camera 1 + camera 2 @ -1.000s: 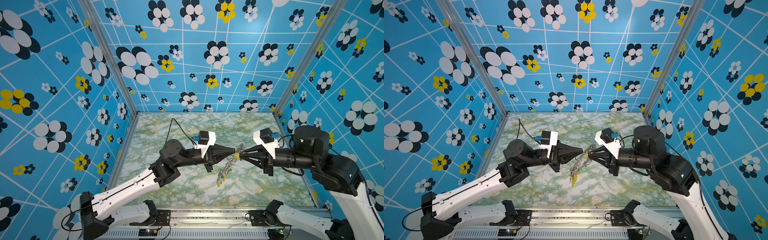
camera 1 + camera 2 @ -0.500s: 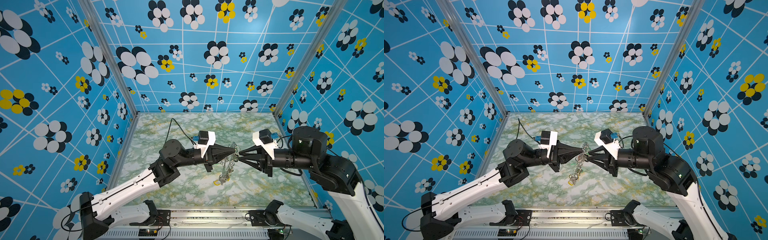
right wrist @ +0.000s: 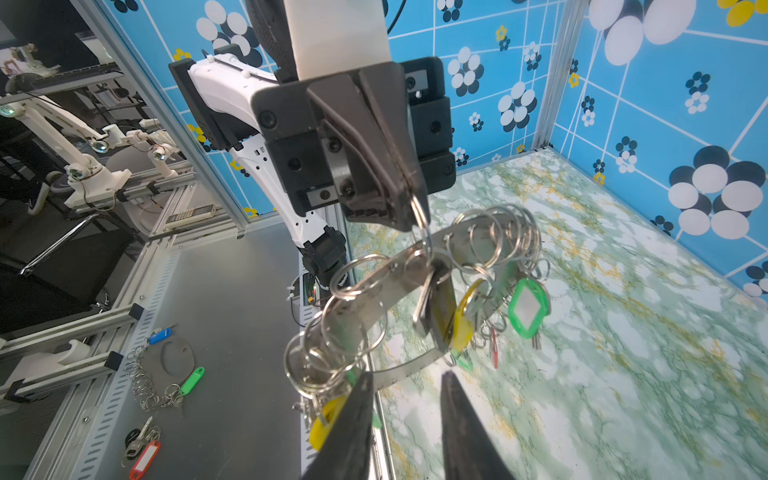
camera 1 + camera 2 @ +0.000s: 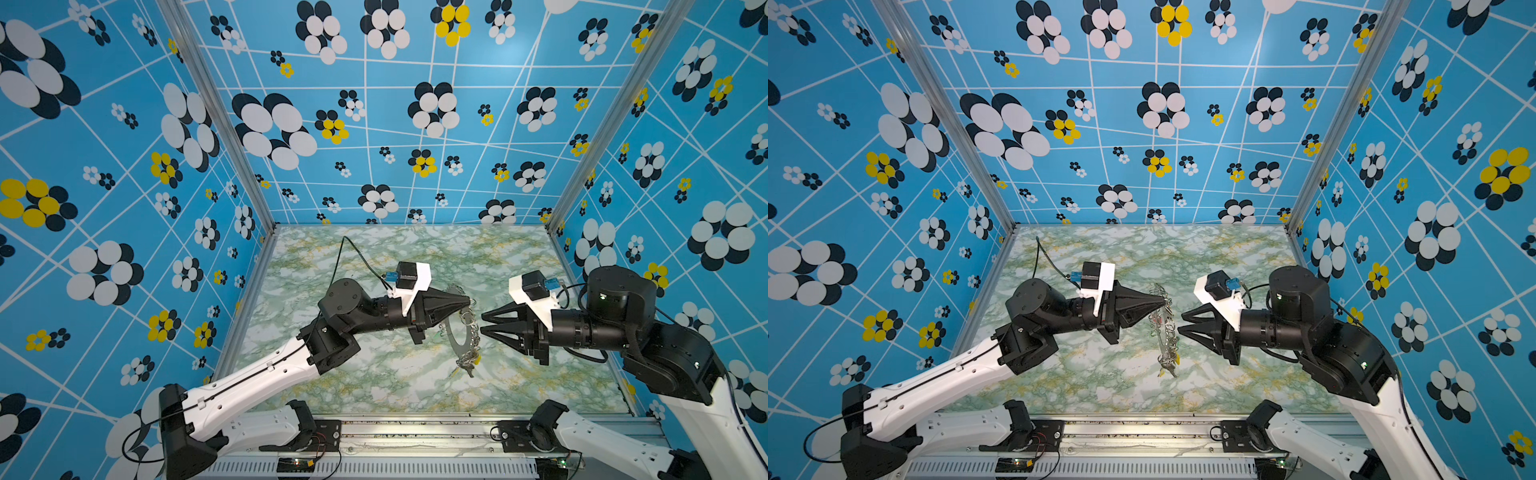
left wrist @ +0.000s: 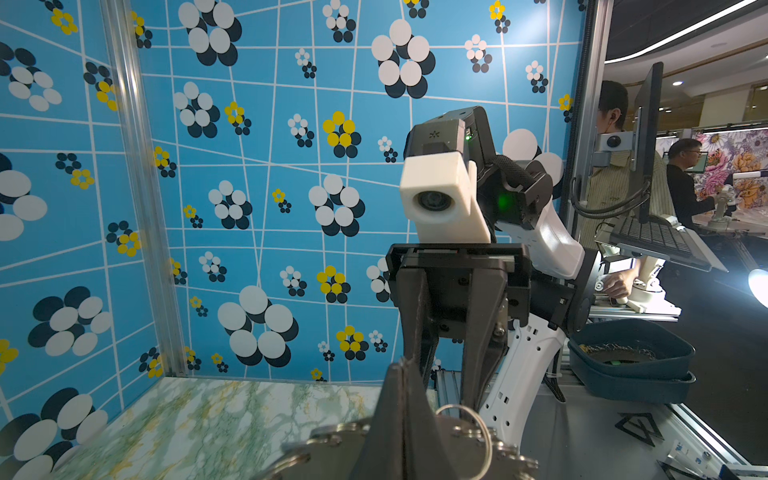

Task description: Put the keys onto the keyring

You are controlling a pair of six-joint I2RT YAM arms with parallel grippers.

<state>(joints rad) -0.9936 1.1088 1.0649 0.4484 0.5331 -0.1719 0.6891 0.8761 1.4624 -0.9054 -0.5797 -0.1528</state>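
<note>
The keyring (image 4: 455,337) (image 4: 1165,332), a flat grey metal disc rimmed with wire loops and yellow and green tags, hangs edge-down above the marble table (image 4: 374,374). My left gripper (image 4: 467,301) (image 4: 1160,302) (image 5: 401,368) is shut on one wire loop at its top. In the right wrist view a silver key with a black tag (image 3: 424,299) hangs from a loop on the keyring (image 3: 365,307), beside a yellow tag. My right gripper (image 4: 482,323) (image 4: 1180,323) (image 3: 406,376) is open and empty, a short way right of the ring.
Patterned blue walls close in the table on three sides. On the grey bench in front lie another ring with loops and a green tag (image 3: 166,365) and keys with a red tag (image 3: 143,453). A dark blue bin (image 5: 627,361) stands beyond the right arm's base.
My right gripper, shut at the ring a second ago, has opened and sunk a little. The keyring now hangs lower from the left gripper alone.
</note>
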